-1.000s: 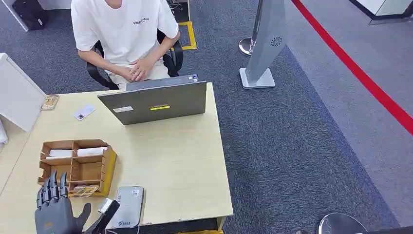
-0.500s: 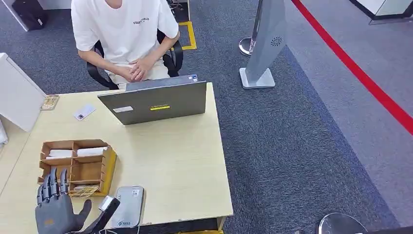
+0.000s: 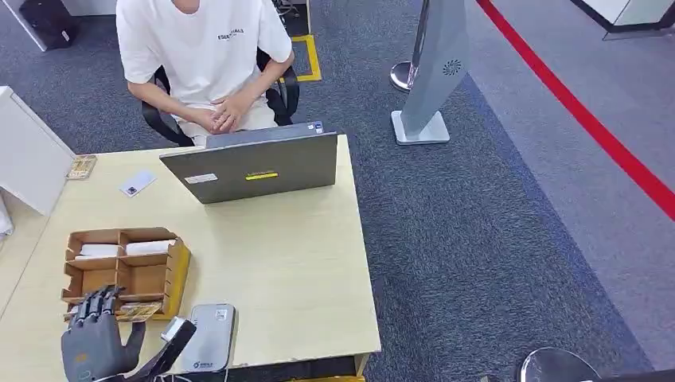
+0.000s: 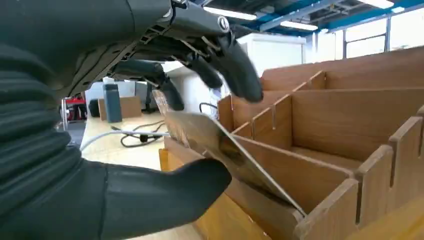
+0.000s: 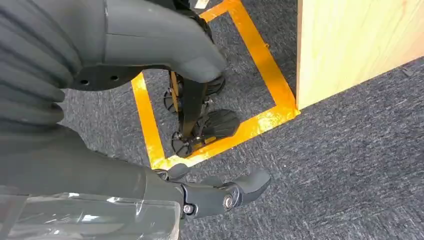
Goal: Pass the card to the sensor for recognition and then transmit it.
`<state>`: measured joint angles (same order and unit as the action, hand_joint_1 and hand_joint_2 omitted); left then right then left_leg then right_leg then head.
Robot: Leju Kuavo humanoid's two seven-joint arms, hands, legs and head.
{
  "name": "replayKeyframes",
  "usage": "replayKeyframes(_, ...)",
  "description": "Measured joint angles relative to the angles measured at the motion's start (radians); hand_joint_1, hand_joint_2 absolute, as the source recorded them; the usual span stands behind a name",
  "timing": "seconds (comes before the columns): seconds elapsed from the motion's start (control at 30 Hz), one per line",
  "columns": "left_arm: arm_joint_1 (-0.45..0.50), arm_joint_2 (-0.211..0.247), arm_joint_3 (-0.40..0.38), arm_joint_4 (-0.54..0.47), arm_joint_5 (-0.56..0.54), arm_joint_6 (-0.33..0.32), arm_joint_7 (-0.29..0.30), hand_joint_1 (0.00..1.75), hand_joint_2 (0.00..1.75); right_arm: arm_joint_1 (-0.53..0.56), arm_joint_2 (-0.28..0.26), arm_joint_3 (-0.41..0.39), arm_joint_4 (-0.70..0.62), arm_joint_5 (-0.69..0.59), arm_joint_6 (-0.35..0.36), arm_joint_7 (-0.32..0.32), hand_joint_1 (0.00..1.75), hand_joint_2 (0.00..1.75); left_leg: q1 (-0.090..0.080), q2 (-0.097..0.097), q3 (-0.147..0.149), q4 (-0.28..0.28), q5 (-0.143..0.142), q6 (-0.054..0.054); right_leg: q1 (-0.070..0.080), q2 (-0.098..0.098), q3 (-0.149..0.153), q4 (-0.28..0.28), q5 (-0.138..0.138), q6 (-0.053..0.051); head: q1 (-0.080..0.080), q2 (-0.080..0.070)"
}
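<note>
We take the wooden organizer (image 3: 127, 267) as landmark. At its near-left corner the left hand (image 3: 94, 342) hovers, fingers (image 4: 235, 70) and thumb spread around the card (image 3: 137, 311) leaning in its front compartment, not clamped on it. Right of it lies the grey sensor (image 3: 208, 337); beyond, the laptop (image 3: 253, 165) and a seated person (image 3: 203, 56). Right hand (image 5: 150, 145) hangs over carpet, loose, holding nothing.
</note>
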<state>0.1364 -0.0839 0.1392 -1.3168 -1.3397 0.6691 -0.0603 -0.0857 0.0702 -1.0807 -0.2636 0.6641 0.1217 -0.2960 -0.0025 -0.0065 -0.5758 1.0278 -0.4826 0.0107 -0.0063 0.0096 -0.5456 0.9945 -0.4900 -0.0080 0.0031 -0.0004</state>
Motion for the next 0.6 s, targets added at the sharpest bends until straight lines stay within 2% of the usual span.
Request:
replayKeyframes(0.37,-0.007,0.012,0.000,0.023,0.015,-0.011,-0.012,1.75,1.75,0.000,0.000,0.000,0.000,0.000,0.001,0.000,0.00,0.00,0.000,0.000,0.000,0.000,0.000,0.000,0.000,0.000,0.000,0.000,0.000,0.000,0.000,0.000)
replayKeyframes(0.4,-0.008,0.013,0.000,0.024,0.016,-0.011,-0.012,1.75,0.00,0.000,0.000,0.000,0.000,0.000,0.001,0.000,0.00,0.00,0.000,0.000,0.000,0.000,0.000,0.000,0.000,0.000,0.000,0.000,0.000,0.000,0.000,0.000)
replayKeyframes(0.6,-0.011,0.013,0.000,0.027,0.032,-0.046,-0.012,1.75,0.00,0.000,0.000,0.000,0.000,0.000,0.002,0.000,0.00,0.00,0.000,0.000,0.000,0.000,0.000,0.000,0.000,0.000,0.000,0.000,0.000,0.000,0.000,0.000)
